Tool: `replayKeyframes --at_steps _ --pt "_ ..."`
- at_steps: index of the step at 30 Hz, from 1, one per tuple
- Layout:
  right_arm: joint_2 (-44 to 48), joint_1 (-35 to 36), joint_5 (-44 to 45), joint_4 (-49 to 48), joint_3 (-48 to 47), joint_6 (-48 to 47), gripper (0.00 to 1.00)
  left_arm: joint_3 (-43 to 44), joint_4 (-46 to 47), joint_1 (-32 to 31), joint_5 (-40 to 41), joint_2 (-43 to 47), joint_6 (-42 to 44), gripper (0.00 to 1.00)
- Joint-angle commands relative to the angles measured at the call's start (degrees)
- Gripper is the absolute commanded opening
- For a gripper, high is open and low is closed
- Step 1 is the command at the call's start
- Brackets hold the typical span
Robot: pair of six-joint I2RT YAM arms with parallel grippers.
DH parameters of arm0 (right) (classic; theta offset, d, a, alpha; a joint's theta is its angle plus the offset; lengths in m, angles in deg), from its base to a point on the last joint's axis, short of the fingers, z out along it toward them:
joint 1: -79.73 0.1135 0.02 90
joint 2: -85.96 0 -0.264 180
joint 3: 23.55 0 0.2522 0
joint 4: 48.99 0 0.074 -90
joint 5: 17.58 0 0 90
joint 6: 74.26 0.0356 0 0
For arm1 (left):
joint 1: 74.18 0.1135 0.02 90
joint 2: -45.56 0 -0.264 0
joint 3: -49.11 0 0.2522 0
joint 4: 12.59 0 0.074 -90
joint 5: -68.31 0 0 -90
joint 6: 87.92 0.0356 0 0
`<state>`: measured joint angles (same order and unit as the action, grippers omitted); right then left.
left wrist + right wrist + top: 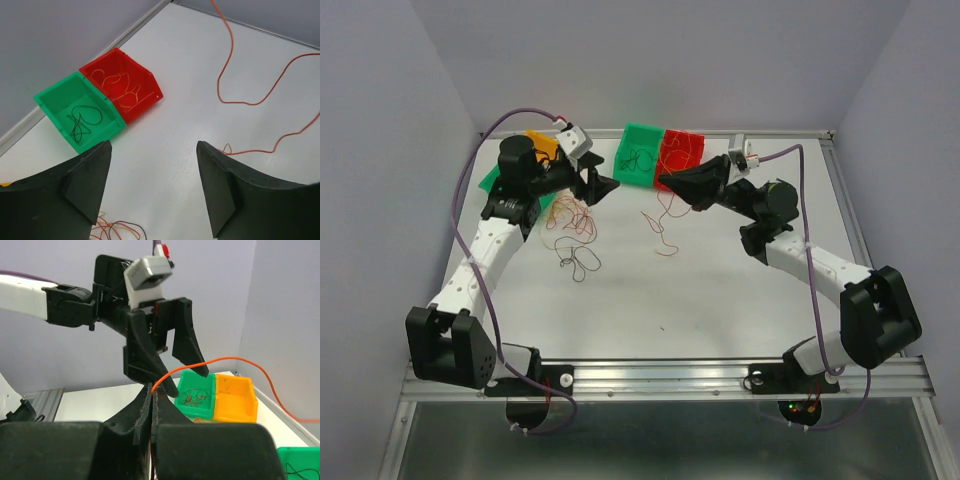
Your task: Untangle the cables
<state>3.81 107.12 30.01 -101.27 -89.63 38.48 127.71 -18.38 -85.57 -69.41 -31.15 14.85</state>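
The right gripper (153, 390) fills the bottom of the view, its two black fingers pressed together on an orange cable (235, 358). From the fingertips the cable arcs up and to the right, then drops toward the right edge. Facing it is the left gripper (186, 380), fingers spread apart and pointing down, with a grey camera (147, 271) on top. Behind them, on the white table (100, 402), a green bin (186, 385) holding thin cables (196, 397) stands touching an orange bin (235, 400). A second green bin (300, 455) shows at the lower right corner.
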Motion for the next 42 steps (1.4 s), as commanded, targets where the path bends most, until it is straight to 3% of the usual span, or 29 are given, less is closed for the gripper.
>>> replayKeyframes --at_steps 1,11,17,21,27,34,42 --pt "0.15 -0.33 -1.96 -1.37 -1.74 1.34 0.0 5.35 1.28 -0.12 -12.03 2.54 4.01 0.8" --pt "-0.2 -0.24 -5.75 -0.05 -2.79 3.01 0.0 22.78 -8.92 -0.81 -25.91 -3.44 13.66 0.86" --pt "-1.26 -0.24 -7.33 0.21 -3.67 4.15 0.0 30.08 -22.18 -8.7 -22.26 -7.49 26.38 0.87" --pt "-1.44 -0.24 -7.25 0.21 -3.76 4.42 0.0 32.36 -27.74 -14.34 -18.11 -10.47 29.67 0.87" --pt "0.85 -0.24 -6.1 0.47 -2.97 3.1 0.01 34.13 -33.62 -15.5 -18.81 -15.31 32.92 0.86" --pt "1.9 -0.33 -5.23 3.9 -2.44 -0.24 0.0 31.32 -33.11 -15.06 -19.86 -13.56 33.99 0.86" --pt "2.96 -0.33 -2.68 5.66 -1.83 -3.49 0.01 23.94 -19.94 -10.85 -23.53 -7.76 21.35 0.86"
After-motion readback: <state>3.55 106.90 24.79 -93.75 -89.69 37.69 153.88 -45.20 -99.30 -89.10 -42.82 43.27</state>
